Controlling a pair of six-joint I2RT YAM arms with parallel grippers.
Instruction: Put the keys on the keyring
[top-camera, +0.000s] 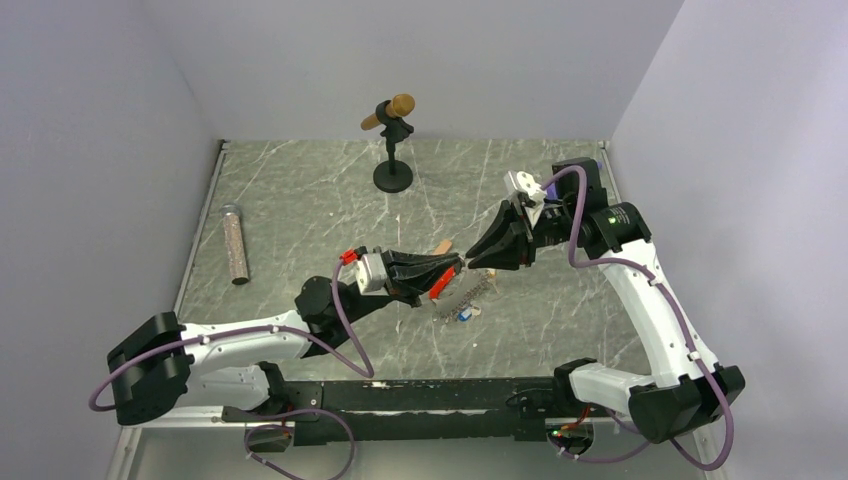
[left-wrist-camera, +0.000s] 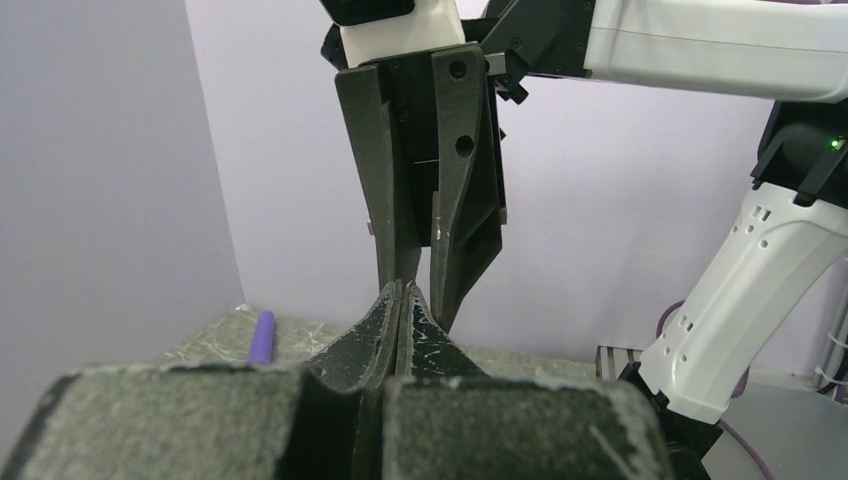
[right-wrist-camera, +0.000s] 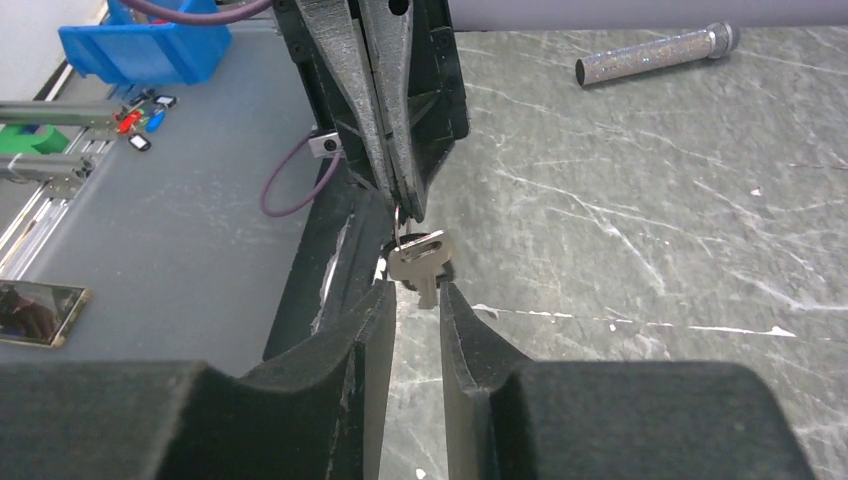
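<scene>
In the top view my left gripper (top-camera: 456, 264) and right gripper (top-camera: 472, 261) meet tip to tip above the table's middle. The right wrist view shows the left gripper's fingers (right-wrist-camera: 395, 150) shut on a thin wire loop from which the small silvery keys (right-wrist-camera: 418, 262) hang. My right gripper (right-wrist-camera: 415, 292) is open, and the key blade hangs just at the gap between its fingertips. The left wrist view shows my left gripper (left-wrist-camera: 405, 288) shut, with the right gripper's fingers (left-wrist-camera: 455, 180) above it. The keyring, with its red clip (top-camera: 441, 283), chain (top-camera: 472, 294) and blue tag (top-camera: 463, 315), lies on the table below.
A tan block (top-camera: 442, 246) lies behind the grippers. A black stand with a brown handle (top-camera: 392, 150) is at the back. A glittery tube (top-camera: 236, 243) lies at the left. A purple pen (left-wrist-camera: 262, 335) lies by the wall. A blue bin (right-wrist-camera: 140, 50) is off the table.
</scene>
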